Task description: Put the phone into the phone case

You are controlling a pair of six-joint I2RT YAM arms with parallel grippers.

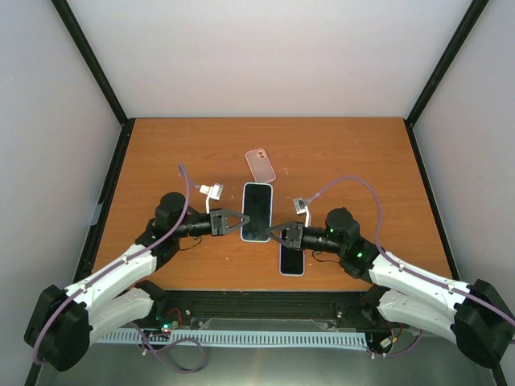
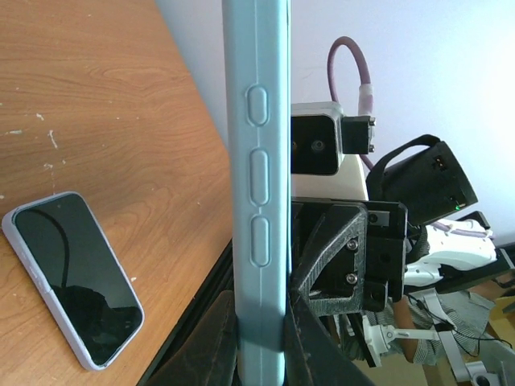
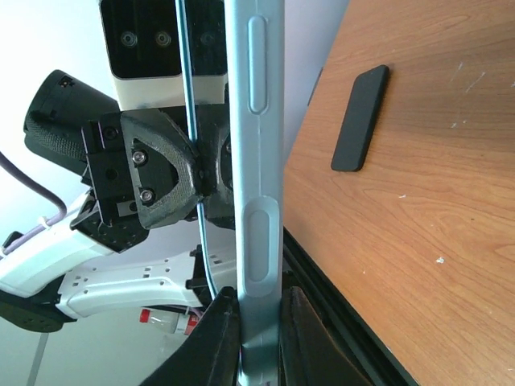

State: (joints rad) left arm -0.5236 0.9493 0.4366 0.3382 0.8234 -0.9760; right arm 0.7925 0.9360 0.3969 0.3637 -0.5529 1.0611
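A light-blue phone case [image 1: 257, 211] hangs above the middle of the table, and the dark screen of a phone [image 1: 257, 201] shows inside its rim. My left gripper [image 1: 243, 222] is shut on the case's left edge, the button bumps of the case [image 2: 257, 201] rising straight from between the jaws. My right gripper [image 1: 273, 234] is shut on the opposite edge of the case [image 3: 256, 201]. Each wrist view shows the other gripper just behind the case.
A second phone in a lavender case [image 1: 291, 259] lies screen up near the front edge, and it shows as the lavender phone [image 2: 72, 277] in the left wrist view. A clear pink case [image 1: 260, 165] lies farther back. A dark flat slab [image 3: 360, 117] rests on the wood.
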